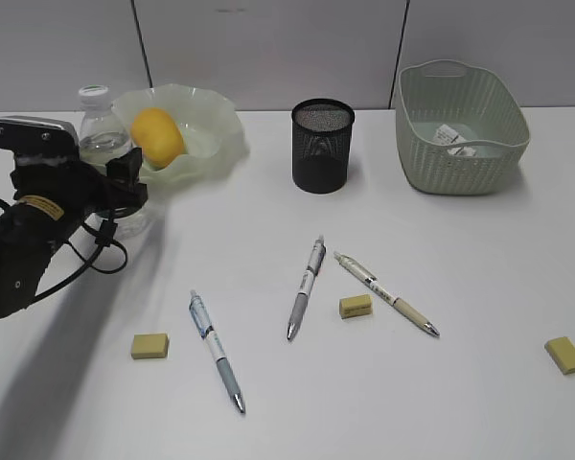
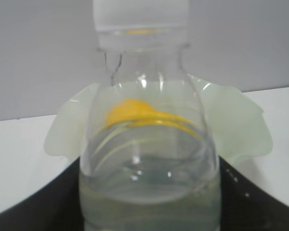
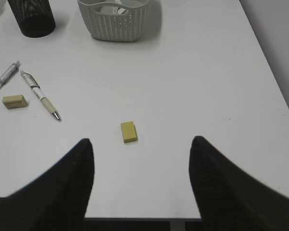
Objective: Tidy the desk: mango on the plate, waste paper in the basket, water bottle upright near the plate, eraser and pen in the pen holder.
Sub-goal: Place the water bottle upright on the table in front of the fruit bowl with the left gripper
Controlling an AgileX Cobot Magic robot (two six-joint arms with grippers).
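Holding the clear plastic water bottle (image 1: 101, 144) upright beside the wavy green glass plate (image 1: 220, 134), left pincer (image 1: 115, 196) grips it; careless release could tip it. Right pincer (image 3: 140, 159) spread, empty.

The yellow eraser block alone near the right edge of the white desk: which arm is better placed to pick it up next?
The right arm, probably. In its wrist view the small yellow eraser block lies just ahead between its open jaws. The left gripper is far across the desk, around the clear plastic water bottle.
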